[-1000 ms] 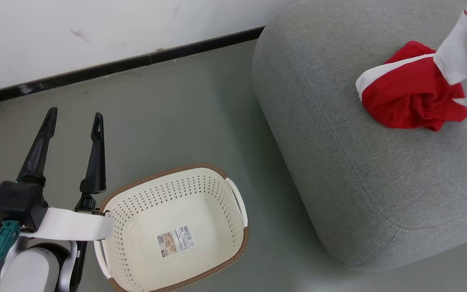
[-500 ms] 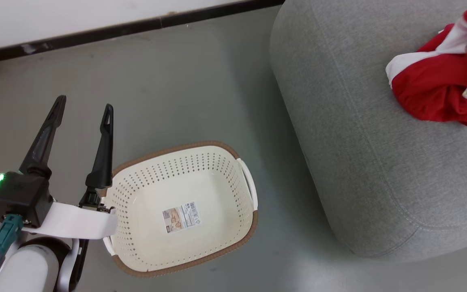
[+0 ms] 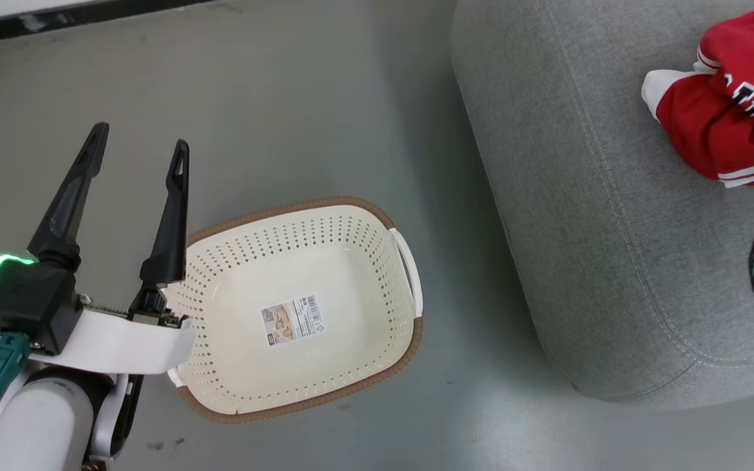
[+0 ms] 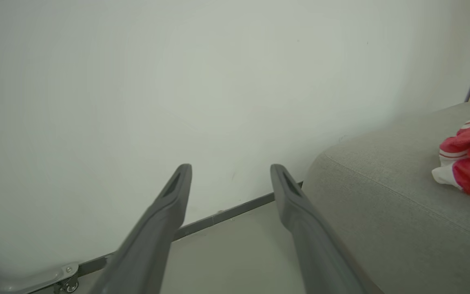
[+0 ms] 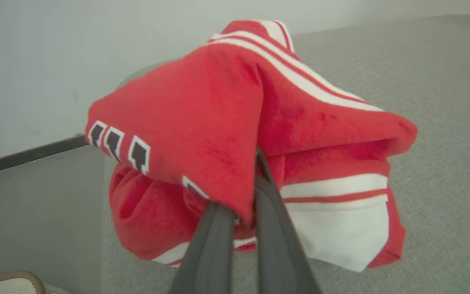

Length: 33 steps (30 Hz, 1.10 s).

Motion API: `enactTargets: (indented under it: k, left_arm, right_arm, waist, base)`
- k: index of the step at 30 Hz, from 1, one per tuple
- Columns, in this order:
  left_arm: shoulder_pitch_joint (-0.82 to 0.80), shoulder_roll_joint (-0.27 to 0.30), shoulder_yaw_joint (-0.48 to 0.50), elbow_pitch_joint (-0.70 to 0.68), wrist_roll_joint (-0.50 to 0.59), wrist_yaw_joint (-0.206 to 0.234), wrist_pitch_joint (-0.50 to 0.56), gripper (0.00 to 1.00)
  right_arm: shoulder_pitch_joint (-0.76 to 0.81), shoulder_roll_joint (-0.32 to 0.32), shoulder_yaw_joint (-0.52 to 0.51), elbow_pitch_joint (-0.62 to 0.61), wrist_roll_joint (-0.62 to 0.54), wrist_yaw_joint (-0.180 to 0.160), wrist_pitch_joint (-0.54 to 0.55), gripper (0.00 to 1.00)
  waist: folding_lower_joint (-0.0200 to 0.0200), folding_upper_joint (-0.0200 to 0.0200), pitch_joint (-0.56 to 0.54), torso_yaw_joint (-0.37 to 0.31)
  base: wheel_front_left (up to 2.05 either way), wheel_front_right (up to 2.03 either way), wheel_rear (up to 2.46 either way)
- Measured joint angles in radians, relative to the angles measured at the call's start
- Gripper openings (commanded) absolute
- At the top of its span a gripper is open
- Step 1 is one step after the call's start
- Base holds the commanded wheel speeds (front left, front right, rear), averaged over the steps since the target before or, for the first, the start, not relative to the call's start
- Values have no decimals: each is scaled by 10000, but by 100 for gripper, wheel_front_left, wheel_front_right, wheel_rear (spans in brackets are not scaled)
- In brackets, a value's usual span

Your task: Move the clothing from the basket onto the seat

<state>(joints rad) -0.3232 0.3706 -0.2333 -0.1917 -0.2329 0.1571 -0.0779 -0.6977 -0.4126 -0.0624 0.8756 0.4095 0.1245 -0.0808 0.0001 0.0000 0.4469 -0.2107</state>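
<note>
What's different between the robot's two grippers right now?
The left gripper's fingers stand wide apart; the right gripper's are shut. The left holds nothing; the right pinches the clothing. The left hangs over the floor beside the basket; the right is over the seat. Both have two long dark fingers.

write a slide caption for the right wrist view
Right gripper shut on red clothing over the grey seat, basket rim at lower left.

Red clothing (image 3: 717, 131) seemingly rests on seat (image 3: 580, 196); basket (image 3: 285, 230) nearby.
</note>
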Motion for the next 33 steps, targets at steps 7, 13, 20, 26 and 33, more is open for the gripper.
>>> enactTargets:
  k: [7,13,20,26,33]
  left_arm:
    - [-137,-75,36,4,0,0,-33,100]
    - [-260,-245,36,167,-4,6,-209,100]
    - [-261,-420,56,426,-107,15,-546,100]
    - [-261,-602,52,660,-132,29,-754,100]
    - [-259,-690,58,945,-222,46,-989,100]
  right_arm:
    - [64,161,573,82,397,0,301,0]
    - [41,109,1003,-146,594,0,368,35]
    - [105,-132,1450,-568,955,0,366,97]
    - [595,-316,1910,-1028,1406,0,370,100]
    - [1271,-374,2416,-1730,1824,0,556,100]
  waist:
    - [1,0,252,-108]
    - [1,0,270,-268]
    - [0,0,171,-446]
    - [0,0,36,-611]
    - [0,0,-170,-815]
  base:
    - [0,0,0]
    - [0,0,0]
    - [0,0,0]
    - [0,0,0]
    - [0,0,0]
